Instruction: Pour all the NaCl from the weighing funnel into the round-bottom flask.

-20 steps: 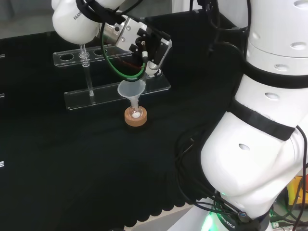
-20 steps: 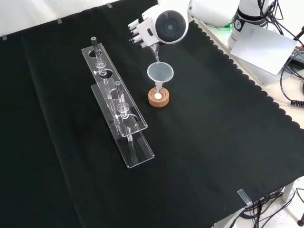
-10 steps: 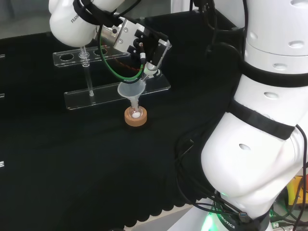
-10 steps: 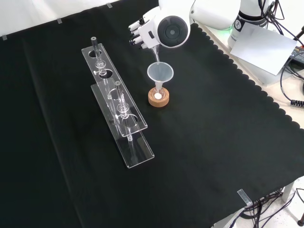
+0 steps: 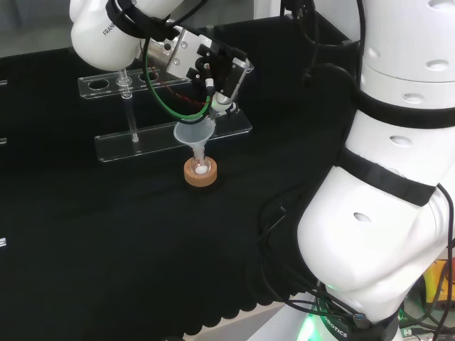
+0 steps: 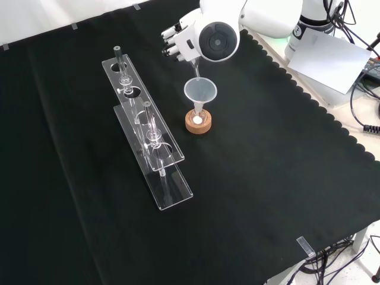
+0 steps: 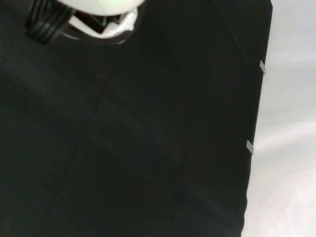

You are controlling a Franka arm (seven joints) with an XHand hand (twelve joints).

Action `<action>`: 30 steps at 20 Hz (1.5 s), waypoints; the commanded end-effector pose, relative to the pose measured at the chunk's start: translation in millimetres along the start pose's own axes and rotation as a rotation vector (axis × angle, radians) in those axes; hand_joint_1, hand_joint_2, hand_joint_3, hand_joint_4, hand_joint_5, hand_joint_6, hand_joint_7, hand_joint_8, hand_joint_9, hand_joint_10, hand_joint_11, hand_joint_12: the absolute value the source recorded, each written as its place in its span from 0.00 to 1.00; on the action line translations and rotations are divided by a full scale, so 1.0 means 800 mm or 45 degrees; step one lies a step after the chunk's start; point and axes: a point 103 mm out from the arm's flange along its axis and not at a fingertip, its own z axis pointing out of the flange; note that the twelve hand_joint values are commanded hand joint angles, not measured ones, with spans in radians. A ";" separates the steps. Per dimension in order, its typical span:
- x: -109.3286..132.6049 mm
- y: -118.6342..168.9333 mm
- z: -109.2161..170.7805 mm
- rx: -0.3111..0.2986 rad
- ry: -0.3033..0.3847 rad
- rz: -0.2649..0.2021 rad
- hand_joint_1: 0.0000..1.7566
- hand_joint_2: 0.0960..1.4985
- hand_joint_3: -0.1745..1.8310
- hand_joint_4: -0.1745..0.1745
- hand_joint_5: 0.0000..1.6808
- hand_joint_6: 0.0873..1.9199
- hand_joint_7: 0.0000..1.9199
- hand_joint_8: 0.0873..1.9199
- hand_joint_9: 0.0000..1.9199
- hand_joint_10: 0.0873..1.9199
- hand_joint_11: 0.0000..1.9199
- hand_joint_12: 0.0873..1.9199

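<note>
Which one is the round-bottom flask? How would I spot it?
Find the clear two-tier rack on the black cloth. Right of it in the front view sits a cork ring; the round-bottom flask rests in it, alone in carrying a funnel on top and white powder inside.

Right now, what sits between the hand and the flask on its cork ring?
In the front view, the clear funnel stands in the flask on the cork ring; a slim clear piece slants from the hand to the funnel's rim.
</note>
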 end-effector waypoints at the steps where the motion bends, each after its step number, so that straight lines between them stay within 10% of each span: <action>1: 0.000 0.000 -0.001 0.002 -0.005 0.002 0.63 0.44 0.39 1.00 0.70 0.39 0.25 0.30 0.38 0.22 0.31 0.63; 20: -0.006 0.002 0.008 -0.002 0.055 -0.011 0.63 0.44 0.39 1.00 0.70 0.39 0.24 0.30 0.38 0.23 0.31 0.63; 30: -0.019 0.011 0.034 -0.006 0.324 -0.064 0.63 0.44 0.39 1.00 0.70 0.39 0.24 0.30 0.38 0.23 0.31 0.63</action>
